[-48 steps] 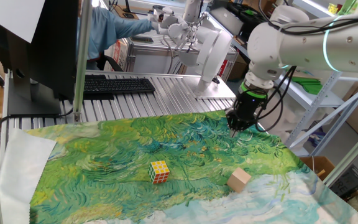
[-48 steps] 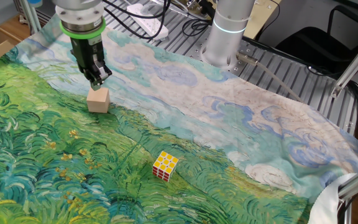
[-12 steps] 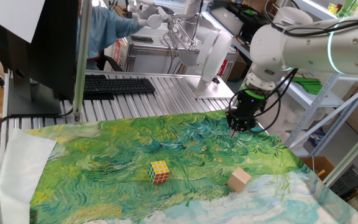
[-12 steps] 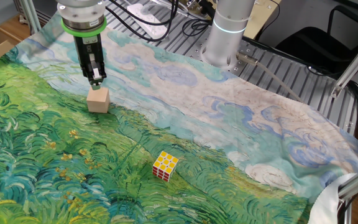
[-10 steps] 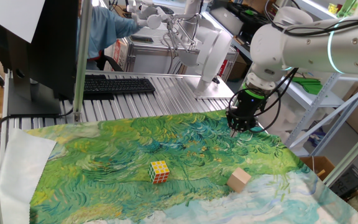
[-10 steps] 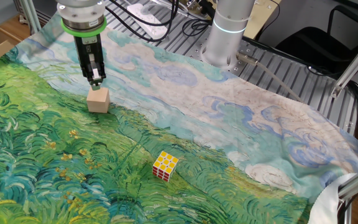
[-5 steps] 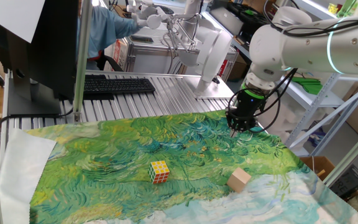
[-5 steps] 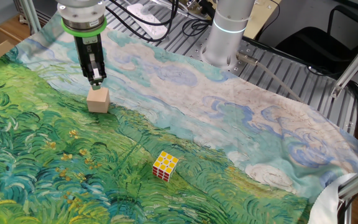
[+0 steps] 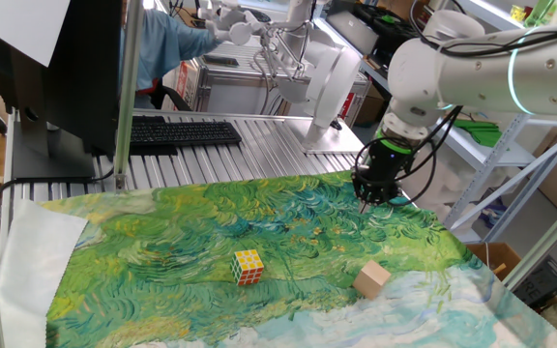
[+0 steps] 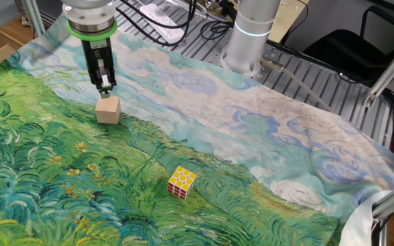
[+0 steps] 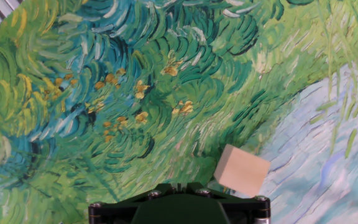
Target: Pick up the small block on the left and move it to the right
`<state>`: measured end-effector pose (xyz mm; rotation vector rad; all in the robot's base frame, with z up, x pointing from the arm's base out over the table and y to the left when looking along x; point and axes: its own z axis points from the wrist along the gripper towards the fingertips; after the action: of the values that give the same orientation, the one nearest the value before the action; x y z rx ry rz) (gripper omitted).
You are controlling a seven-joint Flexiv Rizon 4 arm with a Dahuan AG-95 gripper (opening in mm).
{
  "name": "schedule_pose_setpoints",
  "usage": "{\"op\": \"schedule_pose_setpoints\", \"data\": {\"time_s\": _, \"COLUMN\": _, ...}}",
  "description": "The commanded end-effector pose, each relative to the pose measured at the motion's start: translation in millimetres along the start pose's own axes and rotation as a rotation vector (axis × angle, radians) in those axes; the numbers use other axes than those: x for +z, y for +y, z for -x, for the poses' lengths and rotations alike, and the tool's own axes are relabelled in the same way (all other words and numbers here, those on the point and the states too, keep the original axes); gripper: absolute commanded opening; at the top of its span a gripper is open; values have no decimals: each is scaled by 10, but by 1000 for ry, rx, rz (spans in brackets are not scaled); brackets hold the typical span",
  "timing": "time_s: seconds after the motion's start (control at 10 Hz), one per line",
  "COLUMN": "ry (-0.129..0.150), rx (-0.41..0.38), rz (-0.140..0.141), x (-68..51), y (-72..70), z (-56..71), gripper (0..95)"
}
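The small block, a plain light-tan wooden cube (image 9: 372, 278), rests on the painted cloth. It also shows in the other fixed view (image 10: 108, 109) and low in the hand view (image 11: 241, 170). My gripper (image 10: 104, 87) hangs well above the block without touching it, with its fingers close together and nothing between them. In one fixed view the gripper (image 9: 366, 201) is over the cloth's far right part. In the hand view only the gripper's dark base (image 11: 176, 185) shows, at the bottom centre.
A yellow-and-white puzzle cube (image 9: 248, 267) sits mid-cloth, also seen in the other fixed view (image 10: 182, 182). A keyboard (image 9: 177, 132) lies on the metal table behind the cloth. The arm's base (image 10: 252, 34) stands at the back. A metal pole (image 9: 126, 87) rises at the left.
Nothing moved over the last second. Compared with 4.8 s ago, the gripper has turned about its axis above the block.
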<state>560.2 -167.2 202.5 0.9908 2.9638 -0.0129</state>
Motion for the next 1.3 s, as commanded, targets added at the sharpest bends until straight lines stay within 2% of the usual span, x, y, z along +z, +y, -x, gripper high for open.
{"op": "schedule_pose_setpoints", "data": {"time_s": 0.1, "ry": 8, "rx": -16, "rz": 5, "x": 8, "y": -126, "z": 88, "gripper": 0}}
{"op": "schedule_pose_setpoints", "data": {"time_s": 0.7, "ry": 6, "rx": -17, "rz": 5, "x": 68, "y": -275, "z": 191, "gripper": 0}}
{"op": "schedule_pose_setpoints", "data": {"time_s": 1.0, "ry": 12, "rx": -59, "rz": 10, "x": 83, "y": -498, "z": 286, "gripper": 0}}
{"op": "schedule_pose_setpoints", "data": {"time_s": 1.3, "ry": 11, "rx": -75, "rz": 9, "x": 158, "y": -612, "z": 310, "gripper": 0}}
